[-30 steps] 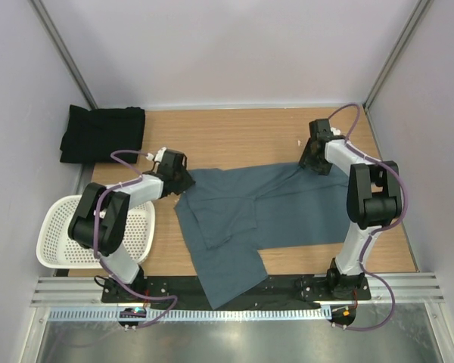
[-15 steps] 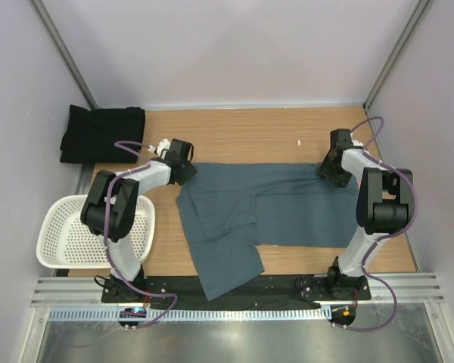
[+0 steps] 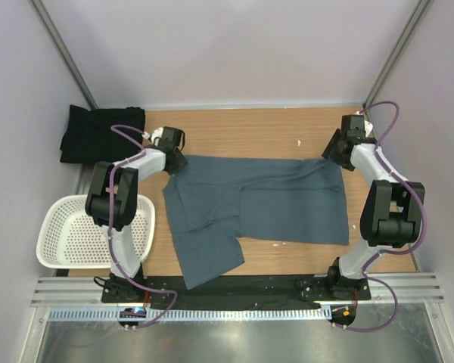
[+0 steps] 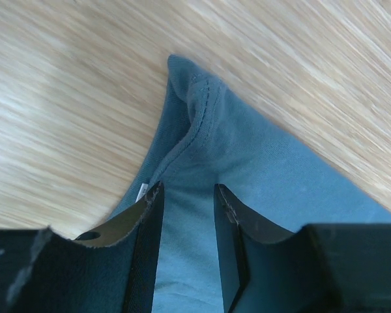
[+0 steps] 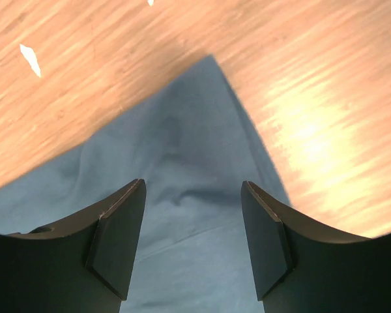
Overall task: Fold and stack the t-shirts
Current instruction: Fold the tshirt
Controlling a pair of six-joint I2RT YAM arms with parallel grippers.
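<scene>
Two end effectors at the far corners of a spread slate blue-grey cloth t-shirt.

The left end effector (image 4: 188, 225) has its fingers a narrow gap apart with shirt cloth between them at a hemmed corner; whether they pinch it I cannot tell. The right end effector (image 5: 192, 238) stands wider, fingers apart over the opposite corner, gripping nothing. The slate blue-grey t-shirt (image 3: 268, 200) lies mostly flat across the middle of the wooden bench (image 3: 242, 132), one part hanging toward the lower left. A plain black cloth t-shirt (image 3: 100, 133) sits folded at upper left; a white perforated plastic basket (image 3: 72, 238) at left.
</scene>
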